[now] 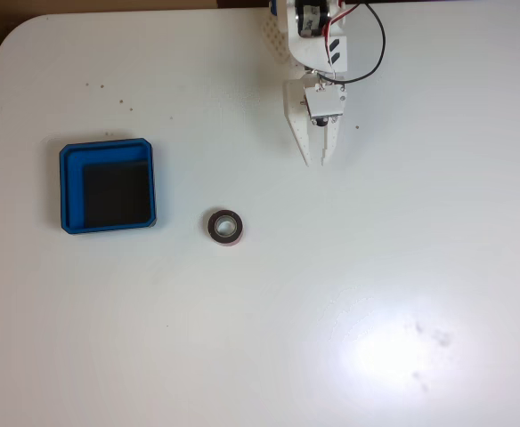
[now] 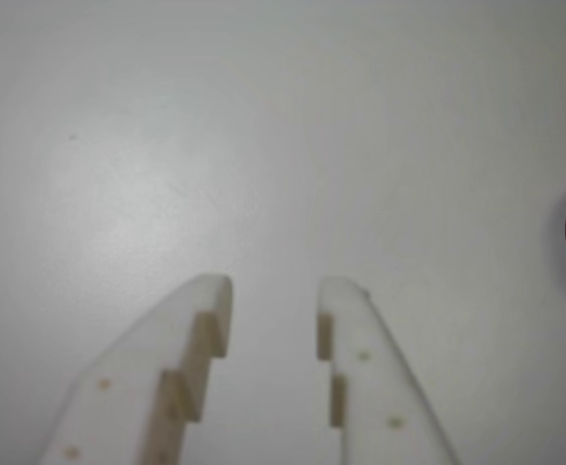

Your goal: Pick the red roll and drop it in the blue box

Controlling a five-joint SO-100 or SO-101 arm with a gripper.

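The robot's white hand hangs open and empty above the white counter. In the view from above, the red roll lies apart from it, near the blue box.

View from above looking straight down at the whole white table, view riding on the gripper close over that same tabletop
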